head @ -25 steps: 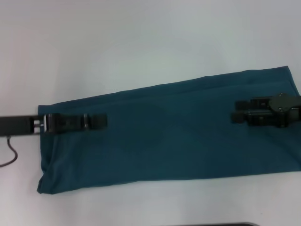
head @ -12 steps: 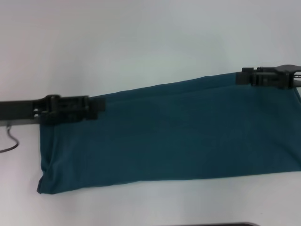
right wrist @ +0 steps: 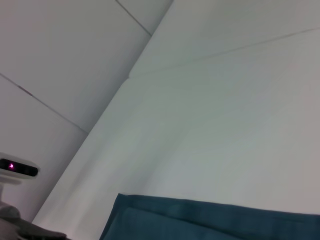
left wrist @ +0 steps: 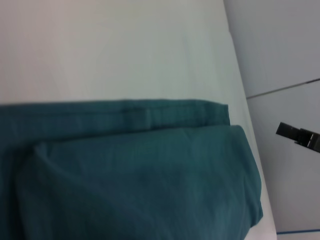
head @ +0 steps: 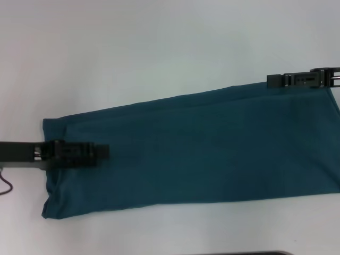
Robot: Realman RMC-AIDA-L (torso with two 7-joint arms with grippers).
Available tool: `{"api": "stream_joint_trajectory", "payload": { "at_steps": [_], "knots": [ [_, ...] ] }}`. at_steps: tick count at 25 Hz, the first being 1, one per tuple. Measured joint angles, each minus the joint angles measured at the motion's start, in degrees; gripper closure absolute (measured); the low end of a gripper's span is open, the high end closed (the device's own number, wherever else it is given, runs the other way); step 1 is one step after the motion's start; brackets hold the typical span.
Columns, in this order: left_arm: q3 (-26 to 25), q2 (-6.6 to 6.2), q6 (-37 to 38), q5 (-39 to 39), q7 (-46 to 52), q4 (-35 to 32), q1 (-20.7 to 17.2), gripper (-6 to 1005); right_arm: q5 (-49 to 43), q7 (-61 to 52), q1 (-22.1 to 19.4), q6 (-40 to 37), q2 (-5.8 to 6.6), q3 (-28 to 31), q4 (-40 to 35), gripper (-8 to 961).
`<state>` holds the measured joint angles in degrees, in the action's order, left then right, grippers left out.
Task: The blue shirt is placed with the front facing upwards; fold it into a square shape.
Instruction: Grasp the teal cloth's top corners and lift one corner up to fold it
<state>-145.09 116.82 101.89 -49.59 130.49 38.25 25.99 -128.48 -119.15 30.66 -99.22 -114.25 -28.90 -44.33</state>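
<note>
The shirt [head: 202, 154] lies as a long band between both end effectors, left [head: 101, 151] over its end, right [head: 276, 81] at the far corner; grip unclear.

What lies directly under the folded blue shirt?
The white table shows all round the blue shirt, so the shirt rests on it. Covered: the shirt's inner layers, and anything flat beneath them.

1. Head cam looks down steeply on the table [head: 159, 48], blue shirt [head: 202, 149] running 9 to 3 o'clock.
2. Left wrist cam sits low and close over the shirt's folded end [left wrist: 150, 175].
3. Right wrist cam skims the far hem [right wrist: 215, 212]; both share the shirt with the head cam.
</note>
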Motion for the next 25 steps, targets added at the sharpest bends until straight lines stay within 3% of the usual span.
{"api": "stream_joint_trajectory", "payload": {
  "at_steps": [4,9,14,20,25],
  "knots": [
    [0.35,1.01,-0.57,1.44,-0.43,-0.21,0.03,235,-0.02,-0.16,0.23,0.06,-0.4,-0.68,0.19,278],
    [0.86,0.87,-5.06,4.06,0.21,-2.67,0.31,234,-0.02,-0.2,0.26,0.08,-0.43,-0.98,0.29,278],
    [0.86,0.75,-4.86,4.39,-0.36,-3.02,0.5,234,-0.02,-0.11,-0.03,0.09,-0.52,-1.01,0.38,279],
    [-2.48,-0.66,5.71,3.94,-5.04,-1.17,-1.59,234,-0.01,-0.19,0.0,0.09,-0.53,-1.07,0.39,279],
    [-2.35,-1.22,5.42,4.57,-5.27,-1.43,-3.24,234,-0.01,-0.03,0.02,0.46,-0.53,-1.07,0.39,280]
  ]
}}
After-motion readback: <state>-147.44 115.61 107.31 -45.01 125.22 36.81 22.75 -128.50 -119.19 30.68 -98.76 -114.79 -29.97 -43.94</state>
